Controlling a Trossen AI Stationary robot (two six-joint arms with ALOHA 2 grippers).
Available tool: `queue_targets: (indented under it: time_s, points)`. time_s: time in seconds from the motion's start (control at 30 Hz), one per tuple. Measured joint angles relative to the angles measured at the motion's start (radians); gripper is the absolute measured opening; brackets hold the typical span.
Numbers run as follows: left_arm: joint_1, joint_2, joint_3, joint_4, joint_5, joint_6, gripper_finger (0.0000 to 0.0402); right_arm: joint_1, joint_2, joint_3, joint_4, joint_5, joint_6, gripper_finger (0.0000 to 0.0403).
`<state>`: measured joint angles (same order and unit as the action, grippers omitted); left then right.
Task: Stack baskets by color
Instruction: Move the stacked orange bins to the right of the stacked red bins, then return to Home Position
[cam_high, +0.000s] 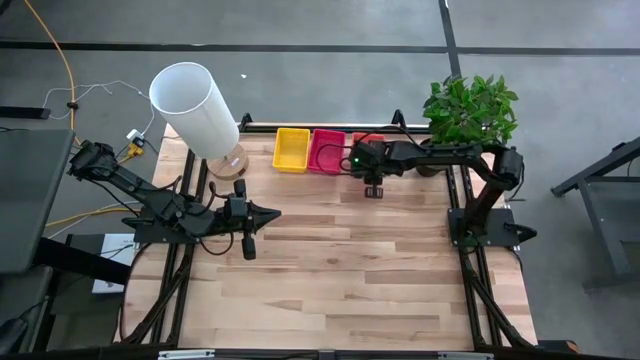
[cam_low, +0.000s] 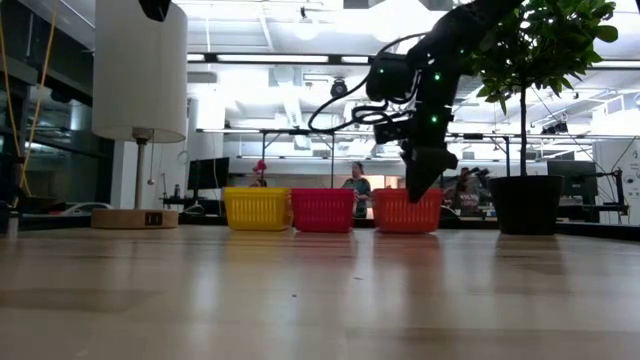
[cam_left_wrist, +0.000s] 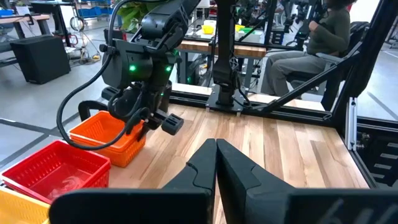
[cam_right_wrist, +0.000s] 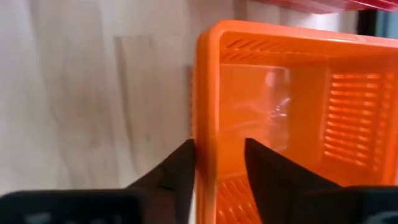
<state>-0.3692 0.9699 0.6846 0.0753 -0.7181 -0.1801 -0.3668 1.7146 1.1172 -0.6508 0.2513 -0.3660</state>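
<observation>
Three baskets stand in a row on their bottoms at the table's far edge: yellow (cam_high: 291, 149), red (cam_high: 326, 150) and orange (cam_high: 362, 138). My right gripper (cam_right_wrist: 217, 155) slants down over the orange basket (cam_right_wrist: 280, 93), open. Its fingers stand astride that basket's near wall: one outside, one inside. The low view shows the right gripper (cam_low: 420, 195) in front of the orange basket (cam_low: 395, 212). My left gripper (cam_high: 272, 212) hovers shut and empty over the table's left middle, pointing across the table toward the right arm's side. My right gripper has the rim of the orange basket's near wall (cam_right_wrist: 208, 134) between its open fingers, coming steeply from above. A gap shows between the inner finger (cam_right_wrist: 267, 168) and the wall. Whether the outer finger (cam_right_wrist: 180, 168) touches the wall, I cannot tell. The basket sits flat on the table.
A tall white cylinder (cam_high: 195, 108) on a round wooden base (cam_high: 228, 163) stands at the far left. A potted plant (cam_high: 470, 108) stands at the far right, beside the right arm. Bare wood (cam_high: 340, 270) lies in the middle and near part. People sit beyond the table.
</observation>
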Motion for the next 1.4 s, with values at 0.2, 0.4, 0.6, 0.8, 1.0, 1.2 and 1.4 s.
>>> queue_targets:
  time_s: [0.2, 0.4, 0.6, 0.8, 1.0, 1.2, 1.4]
  points:
    - [0.0, 0.0, 0.0, 0.0, 0.0, 0.0, 0.0, 0.002, -0.051, 0.0, -0.039, 0.071, -0.034, 0.02]
    - [0.0, 0.0, 0.0, 0.0, 0.0, 0.018, 0.0, 0.002, -0.179, 0.0, -0.136, -0.003, 0.03, 0.0244]
    - [0.0, 0.0, 0.0, -0.005, 0.0, 0.054, 0.0, 0.011, -0.37, -0.1, -0.161, -0.404, 0.138, 0.023]
    - [0.002, 0.0, 0.0, -0.005, 0.0, 0.098, 0.0, 0.121, -0.65, -0.435, 0.089, -0.44, 0.302, 0.0103]
    - [0.014, 0.0, 0.0, -0.001, 0.0, 0.133, 0.0, 0.265, -0.89, -0.65, 0.514, -0.388, 0.396, 0.0019]
    - [0.018, 0.0, 0.0, 0.003, -0.001, 0.156, 0.0, 0.311, -1.006, -0.699, 0.685, -0.334, 0.343, 0.0003]
    - [0.018, -0.007, 0.0, -0.002, -0.025, 0.243, 0.0, 0.311, -1.048, -0.699, 0.685, -0.369, 0.369, 0.0001]
